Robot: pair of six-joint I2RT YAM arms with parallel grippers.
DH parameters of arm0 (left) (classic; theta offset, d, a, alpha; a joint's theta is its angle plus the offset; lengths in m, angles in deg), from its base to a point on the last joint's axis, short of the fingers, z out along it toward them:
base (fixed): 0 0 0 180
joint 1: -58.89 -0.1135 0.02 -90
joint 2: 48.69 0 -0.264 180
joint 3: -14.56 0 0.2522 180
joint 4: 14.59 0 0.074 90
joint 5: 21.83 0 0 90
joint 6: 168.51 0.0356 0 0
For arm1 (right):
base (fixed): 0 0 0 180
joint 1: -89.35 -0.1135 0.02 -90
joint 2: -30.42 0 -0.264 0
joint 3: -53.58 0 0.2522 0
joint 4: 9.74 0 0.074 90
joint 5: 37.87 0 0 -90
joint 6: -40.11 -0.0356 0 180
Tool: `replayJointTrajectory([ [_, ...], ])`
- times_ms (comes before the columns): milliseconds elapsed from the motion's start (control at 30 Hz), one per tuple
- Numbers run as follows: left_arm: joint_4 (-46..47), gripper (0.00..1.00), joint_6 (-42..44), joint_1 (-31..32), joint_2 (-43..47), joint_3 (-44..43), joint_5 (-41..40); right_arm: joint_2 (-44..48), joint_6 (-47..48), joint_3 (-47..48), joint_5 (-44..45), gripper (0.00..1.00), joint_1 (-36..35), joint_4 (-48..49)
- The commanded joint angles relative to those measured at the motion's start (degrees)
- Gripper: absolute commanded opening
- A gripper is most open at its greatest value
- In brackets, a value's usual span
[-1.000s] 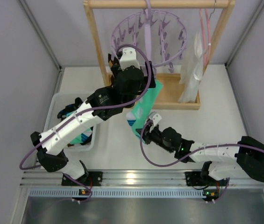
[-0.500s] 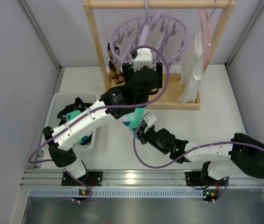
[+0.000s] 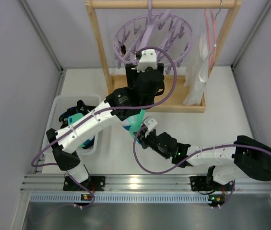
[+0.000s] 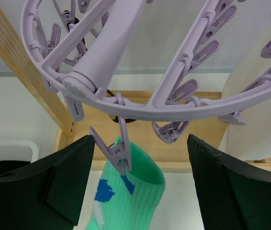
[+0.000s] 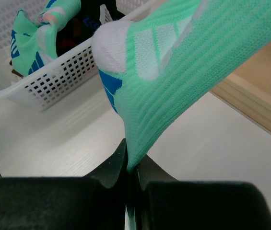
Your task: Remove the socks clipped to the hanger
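Observation:
The lavender ring hanger [image 3: 173, 21] hangs from the wooden rack; its ring [image 4: 140, 108] fills the left wrist view. One teal green sock [image 4: 137, 191] with blue marks hangs by its cuff from a peg [image 4: 118, 151] on the ring's near side. My left gripper [image 4: 140, 143] is open, with its fingers on either side of that peg and cuff, touching neither. It shows just below the ring in the top view [image 3: 147, 60]. My right gripper [image 5: 131, 167] is shut on the sock's lower edge and stretches the sock [image 5: 183, 72] taut. The sock [image 3: 134, 120] and right gripper [image 3: 144, 136] also show in the top view.
A white basket [image 3: 58, 103] at the left holds loose socks, one of them teal; it also shows in the right wrist view [image 5: 44, 81]. The wooden rack post [image 3: 97, 43] and base [image 3: 183, 98] stand behind. A pink wire hanger [image 3: 211, 33] carries white bags [image 3: 197, 72].
My left arm has moved slightly right, still under the ring's near rim. My right gripper has moved left with the teal sock. Only a bit of the brown check sock still shows.

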Motion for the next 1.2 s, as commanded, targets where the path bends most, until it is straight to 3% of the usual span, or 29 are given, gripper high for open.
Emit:
replayJointTrajectory([
  [0,2.1,0.81,0.8,-1.3,-0.4,-2.2,-1.4,-0.6,0.5,2.6,0.8,0.0,-1.6,2.2],
  [900,2.3,0.59,-2.1,-7.8,-1.9,0.5,4.8,-2.2,1.0,4.0,0.5,0.0,-3.0,1.8],
  [967,2.2,0.55,-2.1,-8.1,-1.9,0.7,5.1,-2.0,1.2,3.9,0.7,0.0,-3.0,1.9],
  [1067,2.2,0.34,-2.0,-8.3,-2.2,0.6,5.5,-2.0,1.2,3.8,0.7,0.0,-3.1,1.9],
  [1167,2.3,0.23,-1.8,-8.4,-2.5,0.3,5.8,-1.8,1.2,3.7,0.7,0.0,-3.1,1.9],
])
